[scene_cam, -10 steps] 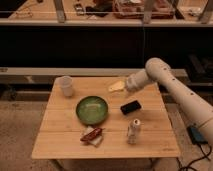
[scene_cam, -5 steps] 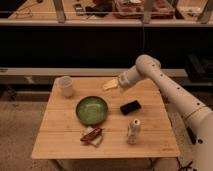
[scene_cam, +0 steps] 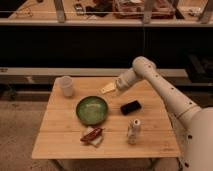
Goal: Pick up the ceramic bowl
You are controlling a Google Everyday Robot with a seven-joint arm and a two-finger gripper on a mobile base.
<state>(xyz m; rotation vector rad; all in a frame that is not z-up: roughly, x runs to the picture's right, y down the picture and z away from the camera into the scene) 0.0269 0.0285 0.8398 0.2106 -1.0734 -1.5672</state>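
Observation:
The ceramic bowl (scene_cam: 92,109) is round, shallow and green with a darker rim. It sits on the wooden table (scene_cam: 150,140), left of centre. My gripper (scene_cam: 108,89) hangs above the table's far side, up and to the right of the bowl and apart from it. The white arm (scene_cam: 165,92) reaches in from the right.
A small white cup (scene_cam: 66,85) stands at the table's far left. A black flat object (scene_cam: 131,107) lies right of the bowl. A small white bottle (scene_cam: 133,131) stands near the front right. A red and white packet (scene_cam: 92,135) lies near the front edge.
The arm has swung a little left and down, bringing the gripper nearer above the bowl's far right. The objects on the table have not moved.

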